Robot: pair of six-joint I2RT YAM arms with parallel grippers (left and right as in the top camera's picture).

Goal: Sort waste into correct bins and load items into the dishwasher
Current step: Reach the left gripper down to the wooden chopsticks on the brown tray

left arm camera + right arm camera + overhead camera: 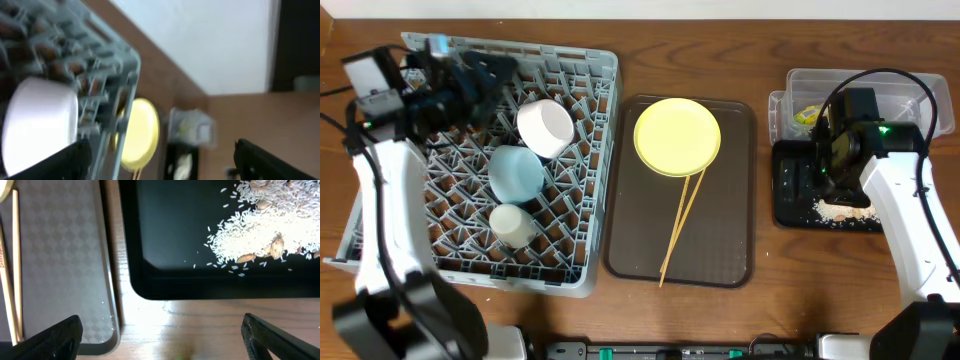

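Note:
The grey dish rack (580,150) holds a white bowl (545,127) and a light blue bowl (515,172). The yellow plate (677,136) and the chopsticks (682,225) lie on the brown serving tray (720,250). The clear tub (880,85) holds a green-and-yellow wrapper (807,115). Food scraps (842,209) lie in the black tray (790,190). My left gripper (485,75) is open and empty over the rack's back, near the white bowl (40,120). My right gripper (165,350) is open and empty above the black tray's (190,240) edge, with the scraps (265,230) beyond it. I cannot make out the tissue.
A small cream cup (512,224) stands in the rack's front part. The brown serving tray (60,255) lies close beside the black tray, with a strip of wooden table between them. The right arm's cable loops over the clear tub.

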